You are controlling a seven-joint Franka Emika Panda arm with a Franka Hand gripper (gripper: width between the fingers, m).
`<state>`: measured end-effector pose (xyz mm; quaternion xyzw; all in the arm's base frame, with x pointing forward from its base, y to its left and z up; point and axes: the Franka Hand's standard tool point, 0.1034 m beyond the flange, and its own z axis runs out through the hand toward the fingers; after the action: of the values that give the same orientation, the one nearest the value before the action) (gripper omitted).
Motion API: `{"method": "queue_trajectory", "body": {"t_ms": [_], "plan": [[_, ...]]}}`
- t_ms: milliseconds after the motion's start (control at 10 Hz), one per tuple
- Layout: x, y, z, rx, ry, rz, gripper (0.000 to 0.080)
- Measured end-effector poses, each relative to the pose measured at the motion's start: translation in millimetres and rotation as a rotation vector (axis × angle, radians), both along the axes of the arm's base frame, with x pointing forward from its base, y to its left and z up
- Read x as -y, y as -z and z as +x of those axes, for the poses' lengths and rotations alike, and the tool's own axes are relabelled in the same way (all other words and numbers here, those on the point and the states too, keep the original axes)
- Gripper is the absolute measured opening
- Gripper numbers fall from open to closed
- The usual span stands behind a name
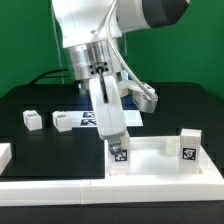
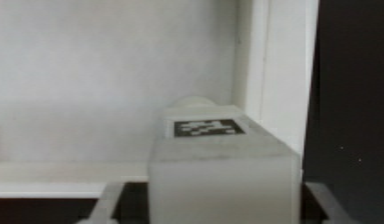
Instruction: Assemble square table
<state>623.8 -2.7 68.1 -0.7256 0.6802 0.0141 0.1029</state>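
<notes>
Fingers [image 2: 111, 205] are pinching the leg [image 1: 113, 135] from both sides, with the gripper [image 1: 103, 103] clamped on its upper part. The wrist view shows the white block filling the gap between them, its tag [image 2: 207, 127] facing the camera. The leg hangs nearly upright, a touch tilted. Its tagged lower end is down at the corner of the slab [image 1: 155, 160], the corner at seven o'clock of the slab in the exterior view. Whether it sits in a socket there, I cannot tell.

The slab lies flat on the black table [image 1: 30, 100], at five o'clock of the exterior frame, its raised rim showing on the near and side edges. At its three o'clock end a second leg [image 1: 187, 148] stands upright, tag toward the camera.

Moving outward, a loose leg [image 1: 63, 120] lies on the table at nine o'clock from the gripper. Another loose leg [image 1: 33, 119] lies beyond it in the same direction, the two apart. The marker board [image 1: 88, 121] lies flat behind the held leg, at eleven o'clock of the slab. A white rail [image 1: 50, 186] runs along the six o'clock edge of the frame, just beside the slab's near corner.
</notes>
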Motion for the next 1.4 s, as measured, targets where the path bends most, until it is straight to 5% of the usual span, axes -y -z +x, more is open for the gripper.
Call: {"method": "queue_trajectory", "body": {"t_ms": [100,200,300,500,1000,1300,1400], "plan": [[-0.2,0.3,0.0,0.006,-0.042,-0.005,0.0294],[-4.9,-1.5,-0.7,-0.001,-0.225,-0.035,0.0486],[-11.4,-5.1,3.6,0.024,-0.502,-0.083,0.0594],[-9.4,-4.2,3.2,0.047,-0.639,-0.098,0.0637],[-8.4,-3.5,5.0,0.135,-1.304,-0.205,0.0648],[-4.4,-3.5,5.0,0.140,-1.334,-0.208,0.0619],[-4.0,-3.5,5.1,0.140,-1.329,-0.208,0.0439]]}}
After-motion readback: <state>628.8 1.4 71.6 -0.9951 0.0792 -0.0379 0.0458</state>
